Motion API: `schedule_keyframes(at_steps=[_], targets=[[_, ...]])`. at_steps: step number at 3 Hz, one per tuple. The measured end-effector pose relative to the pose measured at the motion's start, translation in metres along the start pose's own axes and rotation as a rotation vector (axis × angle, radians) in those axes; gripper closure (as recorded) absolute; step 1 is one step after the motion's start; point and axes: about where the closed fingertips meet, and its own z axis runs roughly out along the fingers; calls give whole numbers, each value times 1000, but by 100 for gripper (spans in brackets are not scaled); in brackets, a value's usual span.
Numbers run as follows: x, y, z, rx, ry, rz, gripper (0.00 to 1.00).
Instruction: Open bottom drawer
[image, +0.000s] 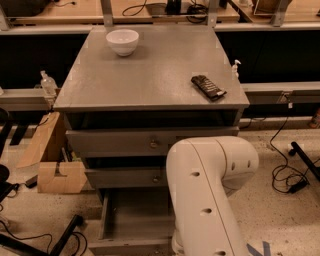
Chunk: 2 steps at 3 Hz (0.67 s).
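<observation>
White arm (210, 195) bent low, pincer hidden

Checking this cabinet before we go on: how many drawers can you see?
3: the top drawer under the tabletop, the middle drawer below it, and the bottom drawer lowest, pulled out and partly hidden by the white arm. The hand is not in view.

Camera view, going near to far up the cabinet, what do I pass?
The bottom drawer, pulled open → middle drawer front → top drawer front → dark packet → white bowl. The gripper is not in view; only the white arm shows, lower right.
</observation>
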Motion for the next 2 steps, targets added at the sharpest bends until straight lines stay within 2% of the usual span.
schedule_keyframes(at_steps=[1, 2], targets=[[0, 0, 0, 0, 0, 0, 0], [4, -12, 5, 5, -9, -59, 0]])
